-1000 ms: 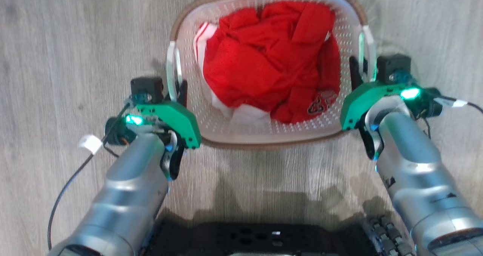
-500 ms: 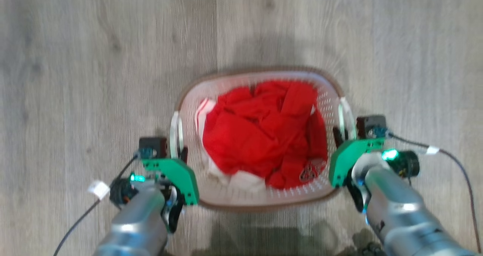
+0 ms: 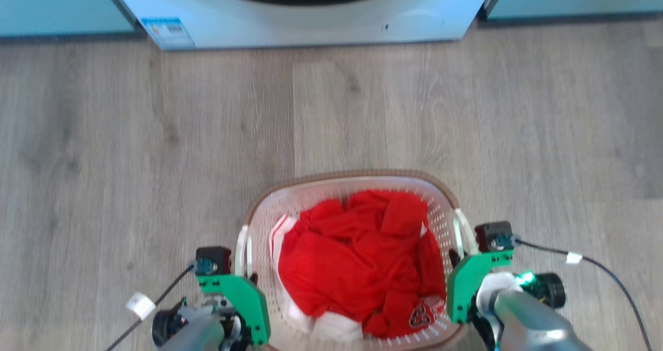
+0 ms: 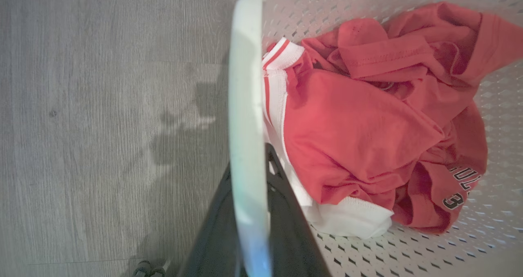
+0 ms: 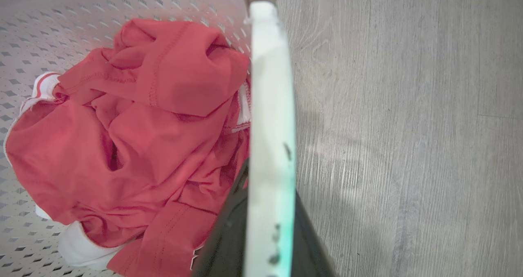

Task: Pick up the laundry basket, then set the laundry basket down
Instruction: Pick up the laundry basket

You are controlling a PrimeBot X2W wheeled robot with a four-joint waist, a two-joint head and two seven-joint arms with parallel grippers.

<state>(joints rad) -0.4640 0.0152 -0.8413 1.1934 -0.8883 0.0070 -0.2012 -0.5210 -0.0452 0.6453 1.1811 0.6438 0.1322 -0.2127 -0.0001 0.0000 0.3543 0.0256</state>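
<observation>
Laundry basket (image 3: 352,175) sat low in my head view, between my two tools and over the grey wooden floor (image 3: 155,133). I could not tell whether its base touched the boards. Its long axis ran across my front, from one white handle to the other. Its mouth faced straight up and looked level. The far long side, with its brown rim, faced the white washing machine (image 3: 311,19) at the far edge of the floor, well apart from it. The near long side ran off the bottom of that view. Crumpled red clothes (image 3: 357,258) with white trim lay inside, heaped toward the middle.

My left tool (image 3: 246,276) was clenched on the left handle (image 4: 245,117) at the laundry basket's left short end. In the left wrist view the white band ran up the middle, with dark fingers (image 4: 216,240) tight against both its sides. My right tool (image 3: 462,258) gripped the right handle (image 5: 271,117) the same way at the opposite short end. In the right wrist view that band also stood between the fingers (image 5: 226,240), with red cloth on its inner side and bare floor on its outer side.

A black cable (image 3: 611,278) with a white tag trailed from my right wrist across the floor.
</observation>
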